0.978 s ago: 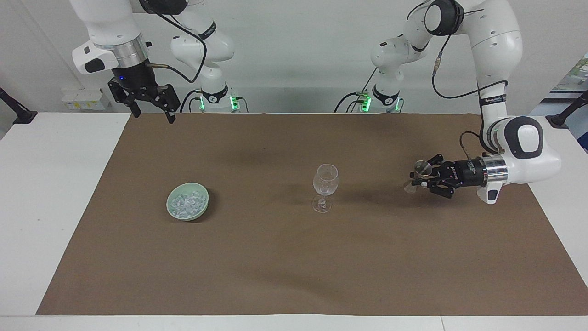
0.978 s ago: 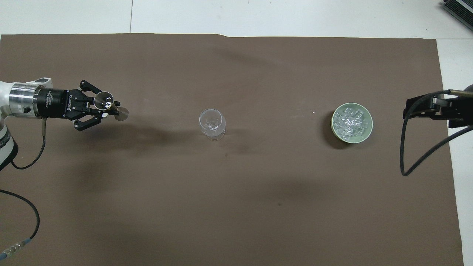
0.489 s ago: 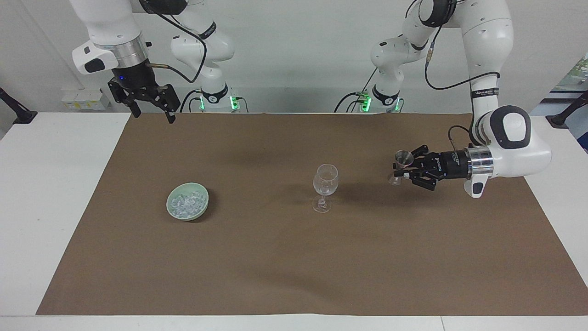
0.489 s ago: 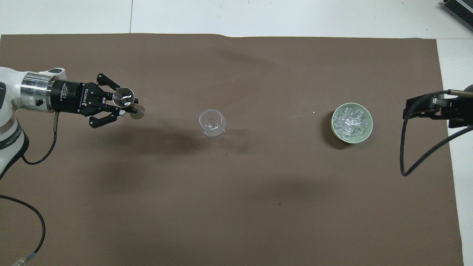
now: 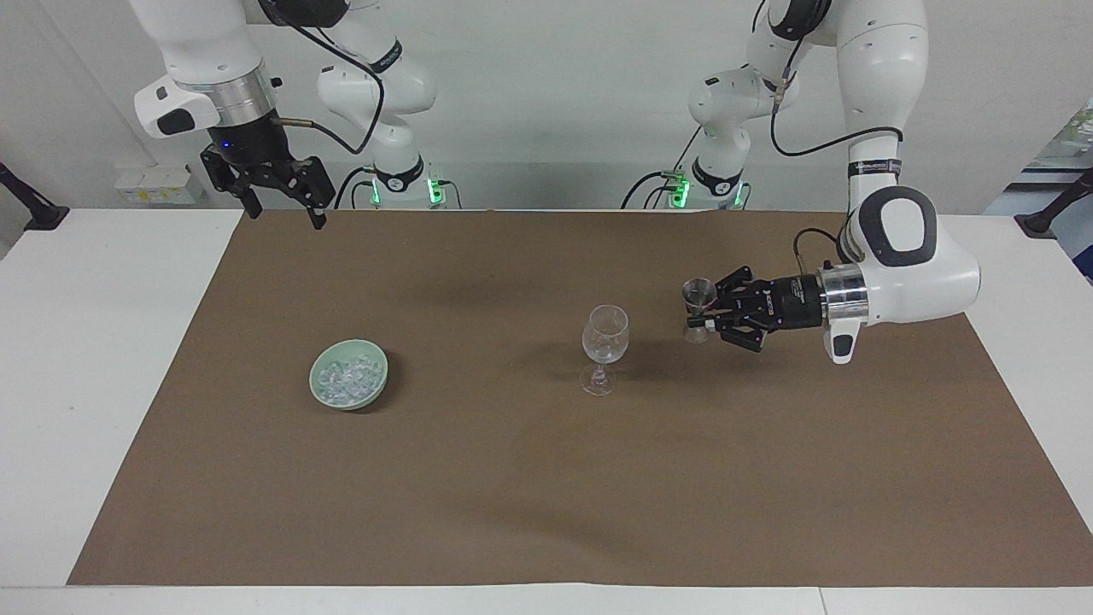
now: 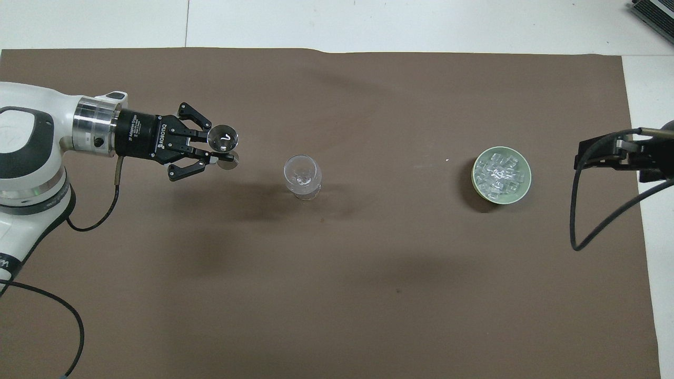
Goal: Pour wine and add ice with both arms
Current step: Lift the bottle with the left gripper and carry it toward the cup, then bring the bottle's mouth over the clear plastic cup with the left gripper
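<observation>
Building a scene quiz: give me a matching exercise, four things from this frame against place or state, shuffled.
Things:
1. ice
2. stemmed glass
3. small measuring cup
4. right tool

States:
A. standing alone mid-mat
B. held off the mat in the shut left tool
C. open, waiting raised at the mat's edge near the robots
D. piled in the green bowl

Pairs: 1-D, 2-A, 3-B, 4-C

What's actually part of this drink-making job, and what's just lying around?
Part of the job:
- small stemmed cup, held by the left gripper
- wine glass, standing mid-table
- ice in the green bowl
- right gripper, jaws open, waiting above the table's edge

Just there:
- brown mat covering the table
- arm cables
</observation>
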Action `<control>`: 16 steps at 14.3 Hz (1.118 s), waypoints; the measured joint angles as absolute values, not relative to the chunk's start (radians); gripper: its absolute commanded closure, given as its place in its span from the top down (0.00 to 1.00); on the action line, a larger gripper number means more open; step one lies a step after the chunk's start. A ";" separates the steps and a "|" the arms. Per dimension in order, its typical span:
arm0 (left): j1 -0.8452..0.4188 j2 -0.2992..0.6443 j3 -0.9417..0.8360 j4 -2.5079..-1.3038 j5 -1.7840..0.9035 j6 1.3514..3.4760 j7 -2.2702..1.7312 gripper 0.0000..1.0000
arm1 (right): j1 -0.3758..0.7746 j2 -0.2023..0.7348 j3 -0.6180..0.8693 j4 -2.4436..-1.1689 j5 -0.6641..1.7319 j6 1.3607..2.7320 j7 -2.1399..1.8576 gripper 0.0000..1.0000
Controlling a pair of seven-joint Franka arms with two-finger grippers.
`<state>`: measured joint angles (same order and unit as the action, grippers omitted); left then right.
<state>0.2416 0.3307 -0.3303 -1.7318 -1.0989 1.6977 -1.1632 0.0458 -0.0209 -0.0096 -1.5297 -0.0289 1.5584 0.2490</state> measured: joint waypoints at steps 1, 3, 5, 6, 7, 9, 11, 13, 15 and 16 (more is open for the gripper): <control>0.241 0.322 -0.337 -1.740 -1.095 1.703 -1.166 0.00 | 0.046 -0.021 -0.010 -1.530 -0.029 1.558 0.249 1.00; 0.241 0.302 -0.362 -1.760 -1.086 1.737 -1.179 0.00 | 0.046 -0.021 -0.010 -1.530 -0.029 1.558 0.249 1.00; 0.240 0.289 -0.400 -1.778 -1.082 1.783 -1.200 0.00 | 0.046 -0.021 -0.010 -1.530 -0.029 1.558 0.249 1.00; 0.239 0.287 -0.414 -1.783 -1.081 1.797 -1.207 0.00 | 0.046 -0.021 -0.010 -1.530 -0.029 1.558 0.249 1.00; 0.239 0.286 -0.423 -1.788 -1.076 1.807 -1.213 0.00 | 0.046 -0.021 -0.010 -1.530 -0.029 1.558 0.249 1.00; 0.239 0.286 -0.427 -1.791 -1.055 1.811 -1.219 0.00 | 0.046 -0.021 -0.010 -1.530 -0.029 1.558 0.249 1.00; 0.239 0.285 -0.428 -1.792 -1.021 1.813 -1.238 0.00 | 0.046 -0.021 -0.010 -1.530 -0.029 1.558 0.249 1.00; 0.239 0.284 -0.441 -1.792 -0.988 1.826 -1.267 0.00 | 0.046 -0.021 -0.010 -1.530 -0.029 1.558 0.249 1.00; 0.236 0.278 -0.456 -1.792 -0.967 1.845 -1.296 0.00 | 0.046 -0.021 -0.010 -1.530 -0.029 1.558 0.249 1.00; 0.234 0.274 -0.460 -1.793 -0.955 1.851 -1.309 0.00 | 0.046 -0.021 -0.010 -1.530 -0.029 1.558 0.249 1.00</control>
